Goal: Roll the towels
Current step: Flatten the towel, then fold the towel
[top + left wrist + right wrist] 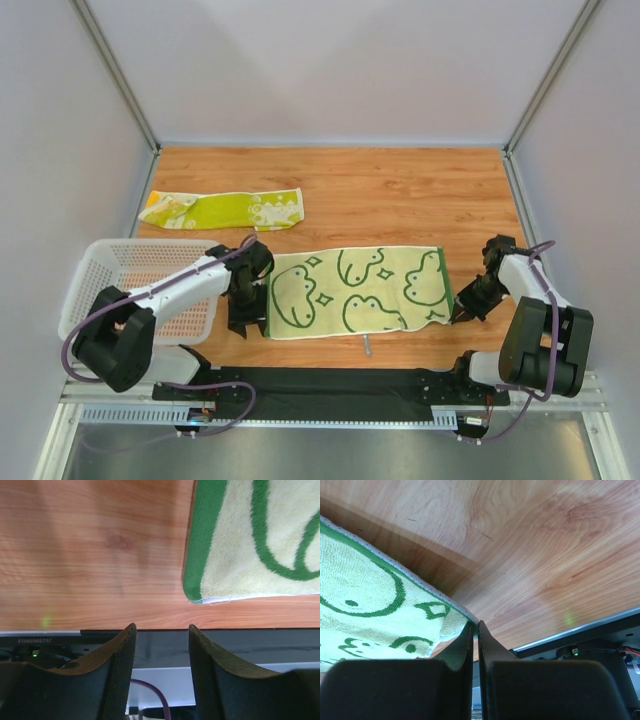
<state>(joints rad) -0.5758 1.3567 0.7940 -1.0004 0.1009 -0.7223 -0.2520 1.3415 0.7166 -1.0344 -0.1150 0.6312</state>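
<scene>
Right gripper point(474, 625): my fingers are closed tight, pinching the near right corner of the frog towel point(355, 290). Wrist view shows that corner pulled up off the table point(400, 190), with a shadow under the edge. The rest of the towel lies flat.

Left gripper point(246, 322): my fingers are about half apart with nothing between them. It's moving just off the frog towel's near left corner, beside it and not touching. In the left wrist view the green-edged corner point(196, 592) sits ahead and to the right of the gap, with bare wood in front of the fingertips.

Frog towel: pale yellow with green frog outlines and green edging. It's spread open in the middle of the table, long side running left to right, between my two grippers.

Lime towel point(225, 209): a long narrow strip at the back left, lying flat and well apart from both grippers. It's lime-yellow with white prints.

White mesh basket point(100, 262): at the left edge, beside the left arm. The arm's links reach over its near right part.
</scene>
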